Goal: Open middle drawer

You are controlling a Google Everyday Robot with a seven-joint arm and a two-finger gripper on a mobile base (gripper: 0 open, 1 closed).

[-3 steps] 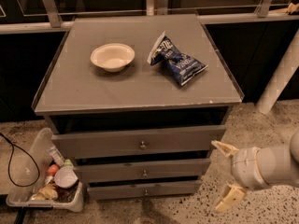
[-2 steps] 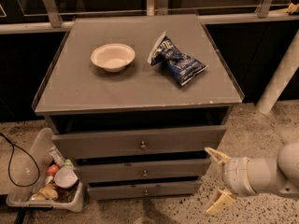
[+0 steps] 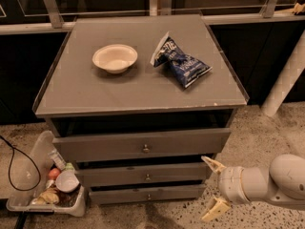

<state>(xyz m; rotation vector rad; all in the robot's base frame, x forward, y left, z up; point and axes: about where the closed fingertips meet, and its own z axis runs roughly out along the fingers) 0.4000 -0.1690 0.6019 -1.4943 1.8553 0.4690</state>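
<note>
Currently the gripper (image 3: 214,186) hangs low with its fingers (image 3: 213,164) spread wide, just beside the right end of the shut middle drawer (image 3: 114,175). Coming in off-centre, it could miss the small knob (image 3: 147,177) and slip off.

The cabinet top (image 3: 119,92) looks like smooth, matt grey laminate with a faint sheen toward its back edge. The middle drawer (image 3: 109,175) has the same dull grey front, with a small shiny metal knob (image 3: 147,177) at its centre. On top, the bowl (image 3: 115,57) is matt cream, paper or plastic, and the chip bag (image 3: 186,65) is glossy, crinkled blue foil. At lower right of the frame, the gripper (image 3: 214,187) has pale yellowish, plastic-looking fingers spread apart on a smooth off-white arm (image 3: 271,180). The floor (image 3: 267,132) is rough-looking speckled stone. At lower left, the bin (image 3: 26,168) is cloudy translucent plastic.
</note>
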